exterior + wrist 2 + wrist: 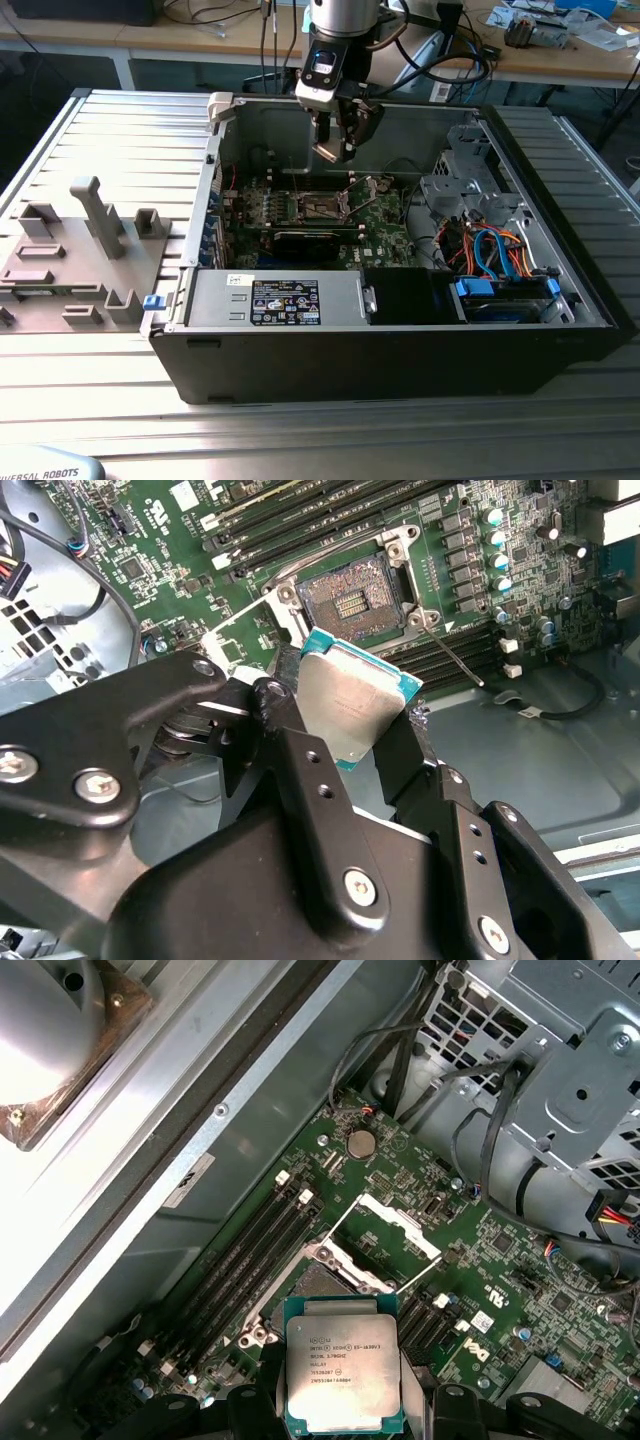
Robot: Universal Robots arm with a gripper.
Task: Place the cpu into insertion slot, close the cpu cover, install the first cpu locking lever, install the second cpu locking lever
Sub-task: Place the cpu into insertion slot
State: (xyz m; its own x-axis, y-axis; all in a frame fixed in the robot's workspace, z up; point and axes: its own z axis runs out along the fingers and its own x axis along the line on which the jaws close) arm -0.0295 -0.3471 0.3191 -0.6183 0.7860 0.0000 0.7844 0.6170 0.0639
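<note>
- pc case lay open on its side. gripper hung inside it, above the motherboard.
- fingers were clamped on two opposite edges of the cpu. metal top faced the cameras in both wrist views and the chip was off the board, clear of everything.
- step in hand, my read: seating the cpu. cover and levers not started.
- cpu cover stood hinged up beside the insertion slot, so the slot was open and bare. descent had to stay clear of that raised frame.
- the chip looked offset from the slot and turned relative to its square in the second wrist view. it needed centring over the slot and squaring to its rim before going down.
- it should go down flat and slow, with no sideways slide on the contacts, and be let go only once it sat inside the rim. a tilted drop risked bent pins.
- both locking levers were swung free of the cover. good; they had to stay out of the path.
- counts: one case, one motherboard, one gripper with two fingers.
- one cover, one slot, one cpu.
- two levers, one on each side of the slot.
- one coin cell on the board.
- memory slots ran along both sides of the socket; couldn't count them cleanly.
</note>
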